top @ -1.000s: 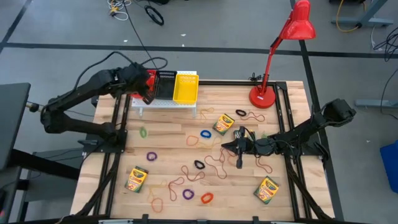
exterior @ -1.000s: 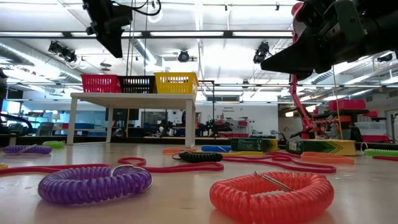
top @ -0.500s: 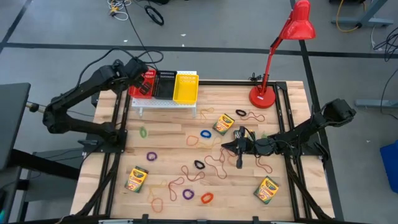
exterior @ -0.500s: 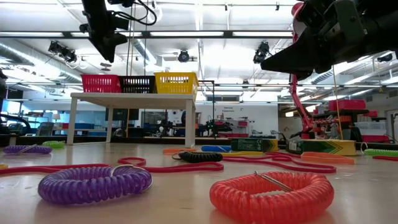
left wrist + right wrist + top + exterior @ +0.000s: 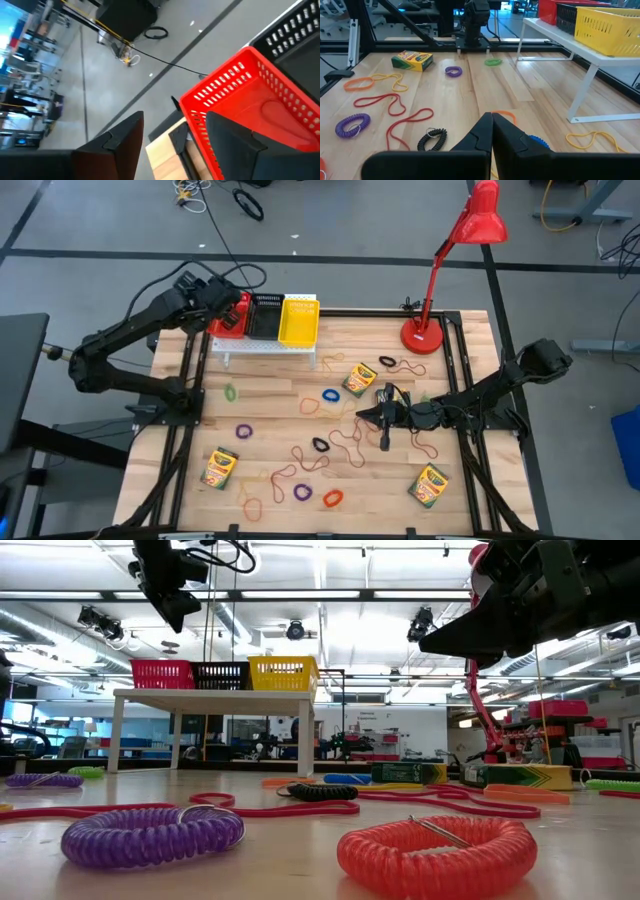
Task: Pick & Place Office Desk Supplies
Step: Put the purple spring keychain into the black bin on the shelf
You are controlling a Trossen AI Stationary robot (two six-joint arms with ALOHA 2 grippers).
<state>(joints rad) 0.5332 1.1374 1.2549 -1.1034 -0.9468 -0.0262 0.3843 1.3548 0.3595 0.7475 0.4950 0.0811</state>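
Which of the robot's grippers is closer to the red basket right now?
Left. The left gripper hangs open right above the red basket on the white stand. The right gripper is shut, far off over the middle of the table, among the loops.

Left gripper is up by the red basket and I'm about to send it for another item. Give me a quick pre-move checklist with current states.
1. Left gripper empty: ok, fingers apart, nothing between them.
2. Left gripper clear of the red basket: cannot tell, it hangs over the basket's outer end.
3. Red basket seated on the white stand: ok, beside the black and yellow baskets.
4. Items left to pick: ok, crayon box and purple loop lie on the left side.
5. Right gripper out of the way: ok, shut, mid-table on the right.
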